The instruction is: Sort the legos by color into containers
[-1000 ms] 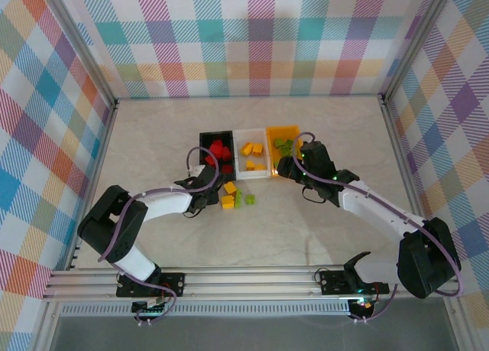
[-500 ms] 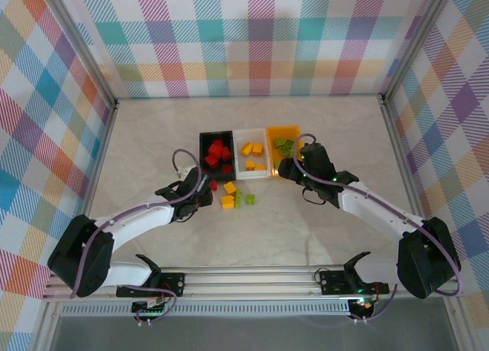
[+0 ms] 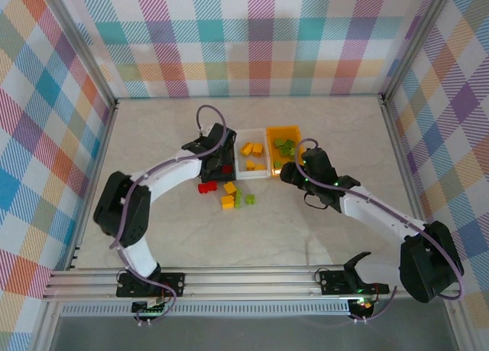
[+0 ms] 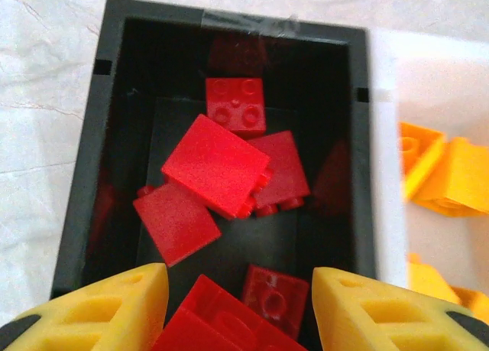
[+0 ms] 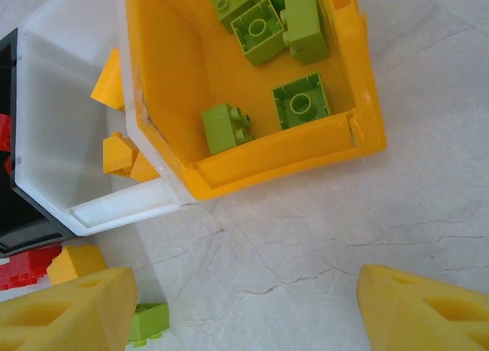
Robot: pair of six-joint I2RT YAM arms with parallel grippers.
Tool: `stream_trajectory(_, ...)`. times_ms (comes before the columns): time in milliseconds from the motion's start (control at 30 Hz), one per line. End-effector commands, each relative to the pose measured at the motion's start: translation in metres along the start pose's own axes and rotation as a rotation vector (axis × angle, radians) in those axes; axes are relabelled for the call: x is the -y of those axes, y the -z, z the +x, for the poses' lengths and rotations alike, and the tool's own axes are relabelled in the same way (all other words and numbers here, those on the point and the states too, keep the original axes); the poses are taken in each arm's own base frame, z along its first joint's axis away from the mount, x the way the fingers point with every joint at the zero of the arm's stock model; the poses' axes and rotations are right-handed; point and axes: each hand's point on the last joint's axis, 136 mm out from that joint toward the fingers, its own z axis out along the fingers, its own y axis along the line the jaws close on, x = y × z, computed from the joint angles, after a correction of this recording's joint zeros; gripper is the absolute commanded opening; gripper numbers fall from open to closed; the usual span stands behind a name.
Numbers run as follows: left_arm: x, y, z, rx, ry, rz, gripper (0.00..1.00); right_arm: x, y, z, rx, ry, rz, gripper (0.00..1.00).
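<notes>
**Red lego poised over the black bin**

My left hand [image 4: 238, 294] hangs over the black bin [image 4: 84, 175]. It is narrowed to about a brick's width and seems to pinch a red lego [image 4: 206, 324] by its flat sides. These legos look light, hard and slick. I judge the smooth opposite walls the place to take hold, not the studs, since one squeezed off-centre could twist out.

Below my fingers lie several sorted red legos [image 4: 218, 164]. On the surface [image 3: 153, 137] just in front of the bins sit a loose red lego [image 3: 206, 187], two yellow legos [image 3: 228, 196] and green legos [image 3: 243, 199]. The white bin [image 5: 61, 129] holds yellow and the orange bin [image 5: 168, 76] holds green.

My right hand [image 5: 244, 313] is spread wide and empty. It hovers over bare surface by the orange bin's near corner.
</notes>
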Motion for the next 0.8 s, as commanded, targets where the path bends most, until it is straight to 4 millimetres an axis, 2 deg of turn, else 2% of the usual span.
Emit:
stream_trajectory(0, -0.006, -0.010, -0.009, -0.017, -0.037, -0.048, 0.51, 0.001, 0.006, -0.003, 0.024, -0.005, -0.006, 0.76)
stream_trajectory(133, 0.004, 0.000, -0.019, -0.003, -0.017, 0.000, 0.74, 0.001, 0.009, -0.002, 0.025, -0.004, -0.012, 0.77)
stream_trajectory(233, 0.005, 0.024, -0.020, 0.018, 0.011, 0.055, 0.86, -0.001, 0.011, -0.001, 0.023, -0.002, -0.026, 0.77)
stream_trajectory(333, 0.008, 0.051, -0.005, 0.025, 0.023, 0.134, 0.95, -0.001, 0.012, 0.003, 0.014, 0.002, -0.038, 0.77)
stream_trajectory(400, 0.009, 0.068, 0.018, 0.020, -0.001, 0.178, 0.98, 0.002, 0.011, 0.008, 0.002, 0.001, -0.037, 0.77)
stream_trajectory(500, 0.004, 0.081, 0.060, -0.024, -0.048, 0.206, 0.99, 0.008, 0.011, 0.014, -0.006, -0.007, -0.030, 0.77)
stream_trajectory(600, -0.003, 0.080, 0.101, -0.083, -0.050, 0.225, 0.98, 0.012, 0.010, 0.019, -0.006, -0.019, -0.027, 0.77)
stream_trajectory(667, -0.006, 0.075, 0.120, -0.112, -0.044, 0.237, 0.98, 0.014, 0.009, 0.021, -0.007, -0.026, -0.023, 0.77)
stream_trajectory(733, -0.010, 0.069, 0.135, -0.135, -0.048, 0.223, 0.97, 0.016, 0.009, 0.022, -0.009, -0.030, -0.019, 0.77)
stream_trajectory(767, -0.006, 0.066, 0.135, -0.129, -0.040, 0.237, 0.96, 0.015, 0.010, 0.021, -0.006, -0.032, -0.021, 0.77)
